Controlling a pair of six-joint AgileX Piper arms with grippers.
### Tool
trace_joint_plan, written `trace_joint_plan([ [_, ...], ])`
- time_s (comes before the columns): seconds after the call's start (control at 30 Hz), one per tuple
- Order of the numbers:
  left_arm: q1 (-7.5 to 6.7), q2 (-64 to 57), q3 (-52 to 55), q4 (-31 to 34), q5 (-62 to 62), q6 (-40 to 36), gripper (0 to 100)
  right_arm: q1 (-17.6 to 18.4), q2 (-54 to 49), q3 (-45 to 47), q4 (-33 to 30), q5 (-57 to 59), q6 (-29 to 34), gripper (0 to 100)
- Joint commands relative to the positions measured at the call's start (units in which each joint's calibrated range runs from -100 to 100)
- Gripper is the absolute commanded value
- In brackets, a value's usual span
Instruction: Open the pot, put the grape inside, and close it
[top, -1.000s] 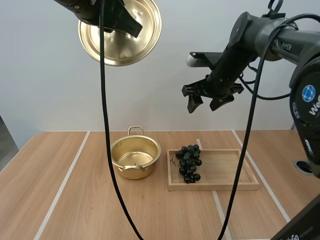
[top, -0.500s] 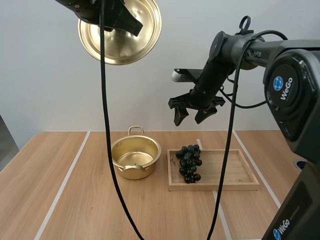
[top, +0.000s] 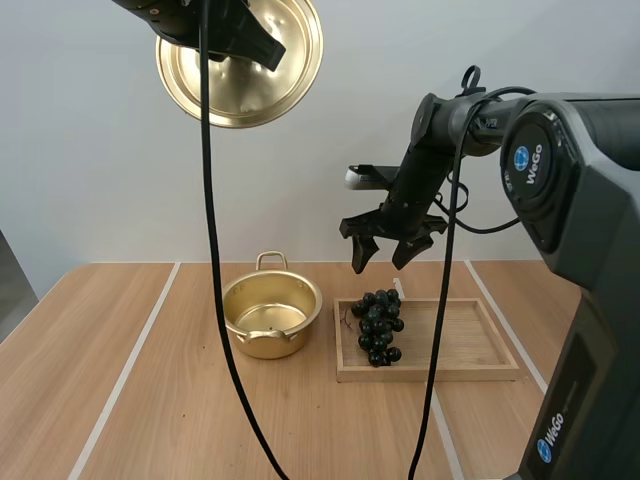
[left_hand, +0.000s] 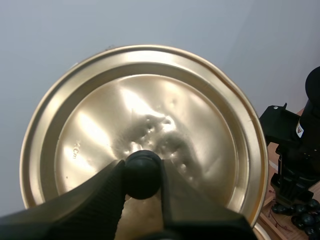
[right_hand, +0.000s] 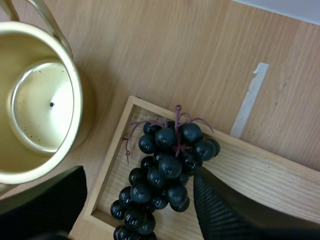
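The table (top: 120, 340) carries the tray (top: 470, 340), which sits just right of the open pot (top: 270, 315) without touching it. My left gripper (left_hand: 143, 176) is clenched on the lid (left_hand: 200, 115), holding it high above the table. The grapes (top: 378, 325) lie at the tray's left end, and my right gripper (top: 383, 262) hangs over them, fingers spread and grasping nothing.

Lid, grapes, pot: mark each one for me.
Lid (top: 225, 95), high view, lower part of its gold face.
Grapes (right_hand: 167, 167), right wrist view, middle of the bunch.
Pot (top: 255, 298), high view, inner back wall.
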Motion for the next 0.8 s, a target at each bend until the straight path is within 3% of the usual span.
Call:
trace_joint_plan([
  [0.0,-0.25,-0.34,-0.52,-0.33,-2.07,-0.59,0,0.1,0.7,-0.05,-0.66,-0.14,0.29,100],
  [0.6,-0.25,-0.34,-0.52,-0.33,-2.07,-0.59,0,0.1,2.3,2.24,-1.23,-1.72,1.08,100],
  [0.77,-0.25,-0.34,-0.52,-0.33,-2.06,-1.04,0,0.1,2.3,2.24,-4.66,-1.34,2.98,100],
])
